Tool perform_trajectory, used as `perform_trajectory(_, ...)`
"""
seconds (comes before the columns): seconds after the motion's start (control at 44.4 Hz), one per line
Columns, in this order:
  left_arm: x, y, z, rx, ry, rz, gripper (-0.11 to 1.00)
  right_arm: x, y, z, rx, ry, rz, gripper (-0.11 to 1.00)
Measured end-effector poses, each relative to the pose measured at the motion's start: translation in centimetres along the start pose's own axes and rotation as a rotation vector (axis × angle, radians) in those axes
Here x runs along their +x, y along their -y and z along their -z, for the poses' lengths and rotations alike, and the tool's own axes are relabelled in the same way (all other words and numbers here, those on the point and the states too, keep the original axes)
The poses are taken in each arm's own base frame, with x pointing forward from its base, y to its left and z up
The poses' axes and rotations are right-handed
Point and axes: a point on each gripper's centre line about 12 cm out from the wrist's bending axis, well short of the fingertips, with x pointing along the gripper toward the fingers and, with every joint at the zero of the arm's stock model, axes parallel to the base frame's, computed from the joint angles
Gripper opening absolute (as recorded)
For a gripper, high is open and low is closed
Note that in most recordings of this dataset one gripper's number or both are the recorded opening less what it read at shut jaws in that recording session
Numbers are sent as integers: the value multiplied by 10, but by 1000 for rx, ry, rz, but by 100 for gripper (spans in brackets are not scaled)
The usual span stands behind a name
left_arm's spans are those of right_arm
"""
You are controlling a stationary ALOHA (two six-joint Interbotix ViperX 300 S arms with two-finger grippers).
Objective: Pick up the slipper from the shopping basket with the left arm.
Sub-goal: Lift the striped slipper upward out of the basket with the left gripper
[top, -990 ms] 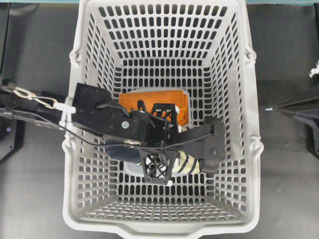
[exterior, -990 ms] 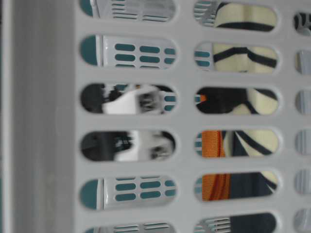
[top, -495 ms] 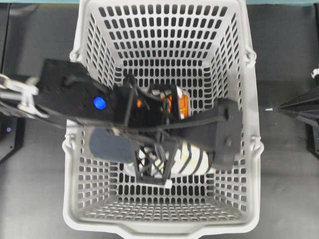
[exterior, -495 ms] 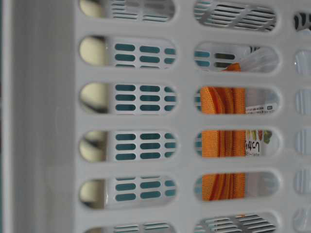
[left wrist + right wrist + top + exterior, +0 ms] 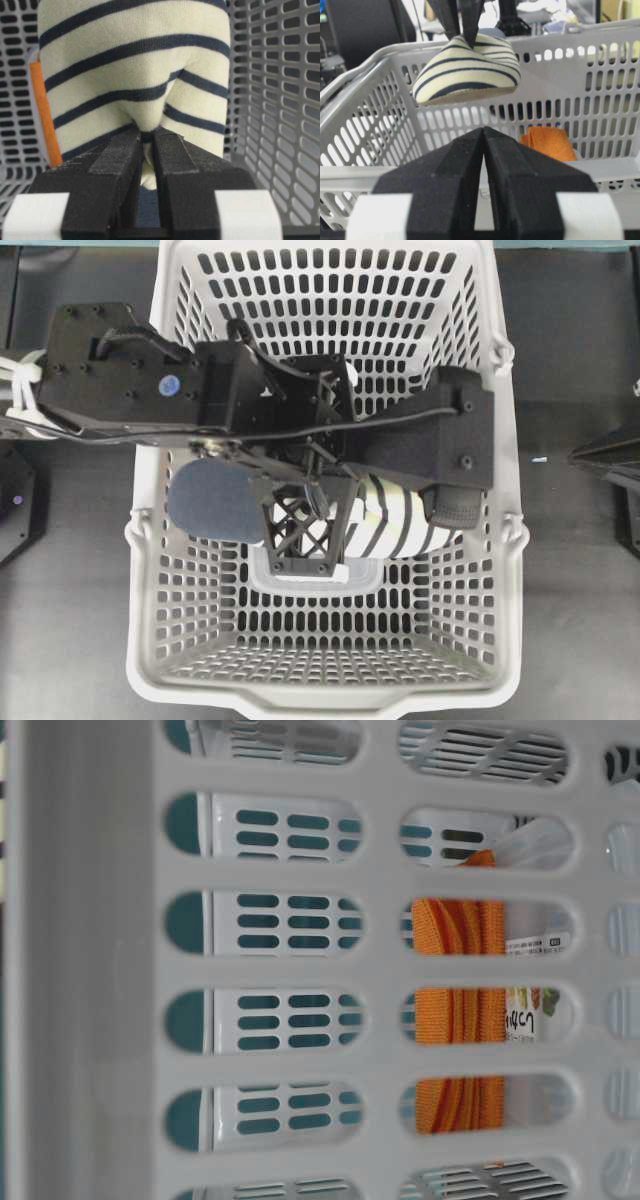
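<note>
Above the middle of the shopping basket (image 5: 500,540), the left arm (image 5: 130,390) reaches in from the basket's left rim and its left gripper (image 5: 145,145) is clenched on the slipper (image 5: 390,525), pinching a fold of the cream, navy-striped upper between the two black fingers (image 5: 117,155). From the right wrist camera the slipper hangs clear of the basket floor, level with the rim or a little above it (its pale underside faces down). Seen from overhead, the dark navy sole end points toward the basket's left wall and the striped toe toward the right wall. On the basket floor, near the middle, lies a folded orange cloth (image 5: 547,142), also visible through the wall slots at table level. Outside the basket's right rim, the right gripper (image 5: 484,150) sits with its fingers pressed together, holding nothing.
</note>
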Motion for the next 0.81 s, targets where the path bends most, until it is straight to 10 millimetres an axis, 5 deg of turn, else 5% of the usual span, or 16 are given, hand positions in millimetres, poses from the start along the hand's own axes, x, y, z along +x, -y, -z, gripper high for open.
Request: perform_trajectory(0.81, 0, 1, 0, -3, -2, 2, 6, -1, 0, -1, 0, 5, -1, -1)
